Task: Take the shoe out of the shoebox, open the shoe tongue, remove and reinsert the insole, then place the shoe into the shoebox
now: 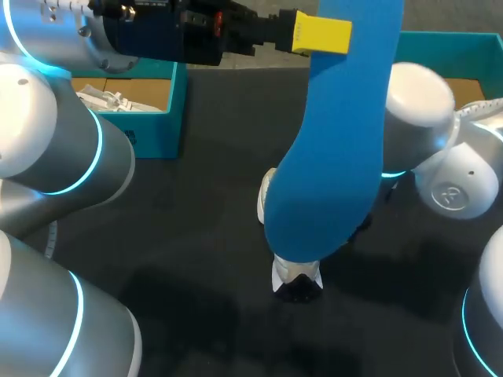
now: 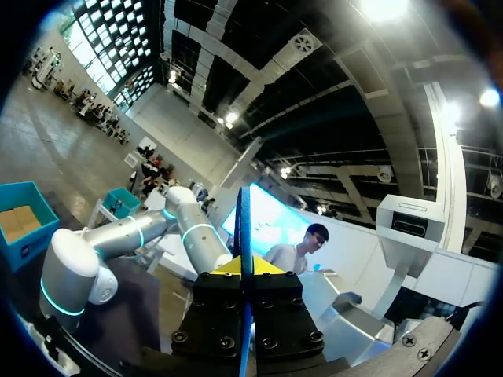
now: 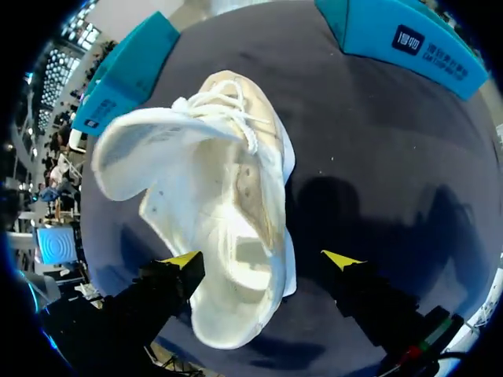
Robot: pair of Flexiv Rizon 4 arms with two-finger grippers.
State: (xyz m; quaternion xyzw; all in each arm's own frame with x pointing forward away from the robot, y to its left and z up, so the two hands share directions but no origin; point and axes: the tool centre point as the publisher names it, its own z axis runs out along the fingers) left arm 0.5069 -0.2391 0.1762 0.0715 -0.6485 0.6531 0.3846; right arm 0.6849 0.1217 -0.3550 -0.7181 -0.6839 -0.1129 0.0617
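Shoe point(image 3: 228, 204) lies on the table point(image 3: 369, 157) under the right hand point(image 3: 263, 263), held apart, while the left hand point(image 2: 245, 267) is clamped on the raised blue insole point(image 1: 338, 157).

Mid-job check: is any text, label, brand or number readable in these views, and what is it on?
Teal shoebox, outer wall: white logo and characters, too blurred to read.
Other teal box: small white label, too small to read.
Blue insole and white shoe: no print showing.
No readable numbers or signs.
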